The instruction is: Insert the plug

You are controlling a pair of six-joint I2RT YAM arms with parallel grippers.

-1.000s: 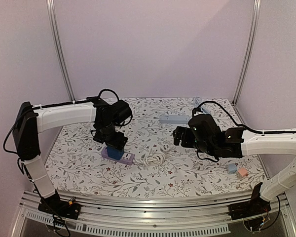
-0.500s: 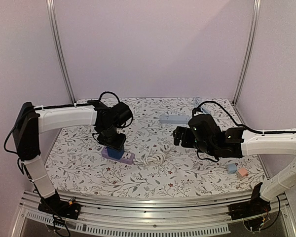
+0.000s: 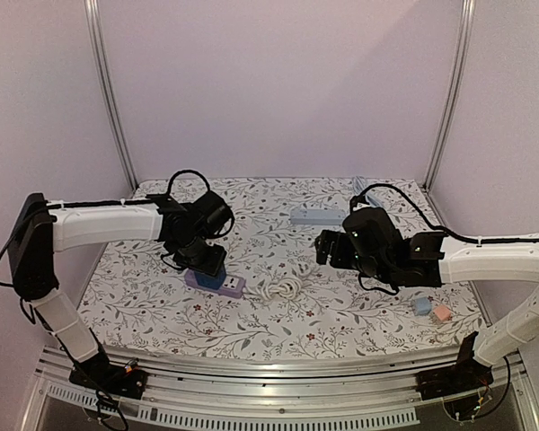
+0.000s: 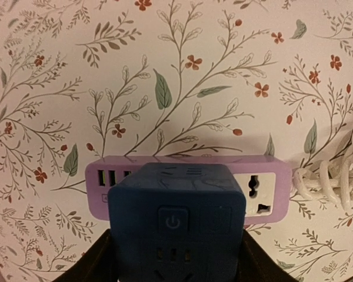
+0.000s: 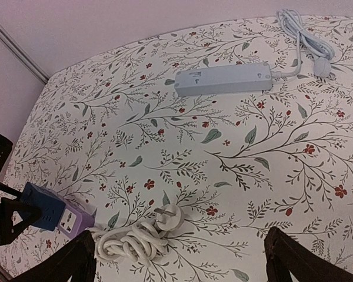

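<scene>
The left tool [image 4: 176, 258] is clamped on the blue adapter [image 4: 176, 200], its two dark fingers [image 4: 97, 261] pressed against the cube's left and right sides; the adapter shows a power button on its upper face and sits directly on the purple power strip [image 4: 265, 197], covering the strip's middle; USB ports show to the left of the cube and one universal socket to the right; whether the adapter's pins are fully seated cannot be told; the strip lies flat on the floral table [image 4: 194, 88], in the near-left part of it as the top view has it; at the strip's right end a coiled white cable [image 4: 341, 182] lies bundled, and its white plug [image 5: 167, 217] rests on the table at the edge of the coil, in no socket.

The right tool [image 3: 326, 247] hangs above the middle of the table, well apart from the purple strip, its prongs [image 5: 294, 258] spread wide with nothing between them; farther back lies a grey power strip [image 5: 223, 79], its own white cord [image 5: 300, 29] looped by the back right corner; at the near right sit a small blue block [image 3: 421, 305] and a small pink block [image 3: 442, 313], just beside each other.
</scene>
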